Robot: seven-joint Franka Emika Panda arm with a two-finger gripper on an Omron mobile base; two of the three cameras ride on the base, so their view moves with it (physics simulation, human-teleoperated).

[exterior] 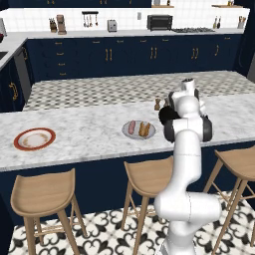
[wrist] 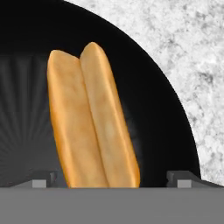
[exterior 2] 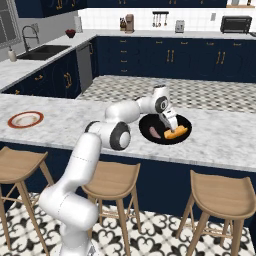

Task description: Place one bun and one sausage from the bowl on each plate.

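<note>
Robot gripper hangs low over a bun in the black bowl, jaws spread wide, holding nothing.

I am looking into a home kitchen, computer-rendered. Dark navy cabinets with brass handles line the back wall under white tile. On the rear counter I see a toaster oven, a toaster, a knife block and hanging utensils. A sink with faucet sits left. A marble island counter has wooden bar stools along it, over patterned floor tile.
</note>
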